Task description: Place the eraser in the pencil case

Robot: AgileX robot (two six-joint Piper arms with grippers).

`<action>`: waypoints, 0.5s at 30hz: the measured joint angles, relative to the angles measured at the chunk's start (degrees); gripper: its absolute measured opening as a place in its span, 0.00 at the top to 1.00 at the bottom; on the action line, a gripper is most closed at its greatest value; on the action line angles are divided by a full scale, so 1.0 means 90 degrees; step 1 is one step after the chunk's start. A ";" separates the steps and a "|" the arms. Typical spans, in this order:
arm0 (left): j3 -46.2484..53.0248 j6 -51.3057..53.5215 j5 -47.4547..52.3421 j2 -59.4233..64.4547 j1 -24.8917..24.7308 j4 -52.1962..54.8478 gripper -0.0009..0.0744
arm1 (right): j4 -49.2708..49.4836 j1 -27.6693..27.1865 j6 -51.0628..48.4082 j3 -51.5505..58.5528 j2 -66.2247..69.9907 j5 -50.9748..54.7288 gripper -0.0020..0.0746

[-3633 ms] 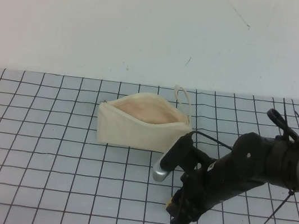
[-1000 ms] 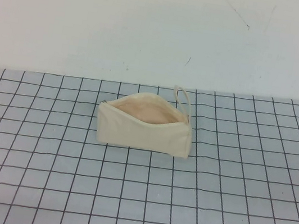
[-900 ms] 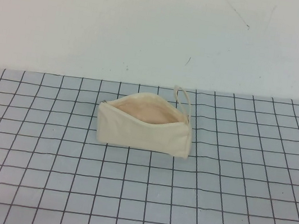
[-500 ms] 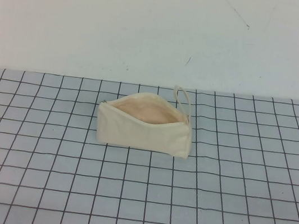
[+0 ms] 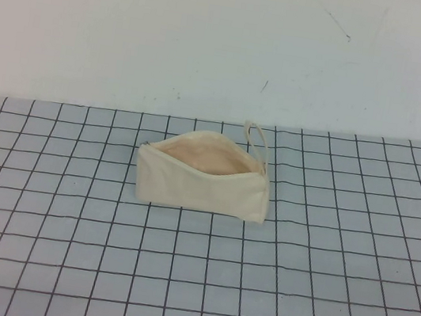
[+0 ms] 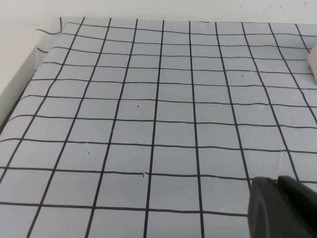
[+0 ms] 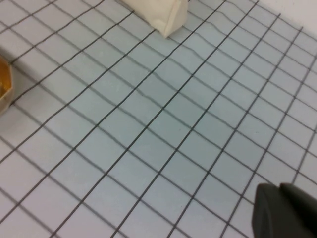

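The cream-white pencil case (image 5: 203, 181) lies mid-table with its mouth open, showing peach lining, and its loop strap (image 5: 257, 140) at the far right end. A corner of it shows in the right wrist view (image 7: 166, 17) and at the edge of the left wrist view (image 6: 313, 59). No eraser shows in the high view. An orange-tan thing (image 7: 4, 89), cut off by the edge of the right wrist view, may be the eraser; I cannot tell. My left gripper (image 6: 285, 208) and right gripper (image 7: 285, 210) are shut and empty, away from the pouch and outside the high view.
A grey mat with a black grid (image 5: 318, 287) covers the table. A white wall (image 5: 213, 38) stands behind it. The mat's left edge meets a white border (image 6: 20, 59).
The right arm, which hung over the mat in front of the pouch 3.6 s ago, has left the high view. Nothing in the high view has moved over the last second.
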 joint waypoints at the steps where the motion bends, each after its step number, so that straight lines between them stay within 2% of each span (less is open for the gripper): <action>1: 0.0000 0.0000 0.0000 0.0000 0.0000 0.0000 0.99 | 0.0031 -0.0087 0.0000 0.0000 -0.0087 0.0011 0.97; 5: 0.0000 0.0000 0.0000 0.0000 -0.0010 0.0000 0.99 | 0.0122 -0.0916 0.0000 0.0099 -0.0622 -0.0126 0.97; 11: 0.0000 0.0000 0.0000 0.0000 -0.0010 0.0000 0.99 | -0.0040 -0.2318 0.0000 0.1164 -0.1532 -0.1495 0.97; 15: 0.0000 0.0000 0.0000 0.0000 -0.0010 0.0000 0.99 | -0.0111 -0.2820 0.0026 0.2040 -0.2425 -0.1963 0.97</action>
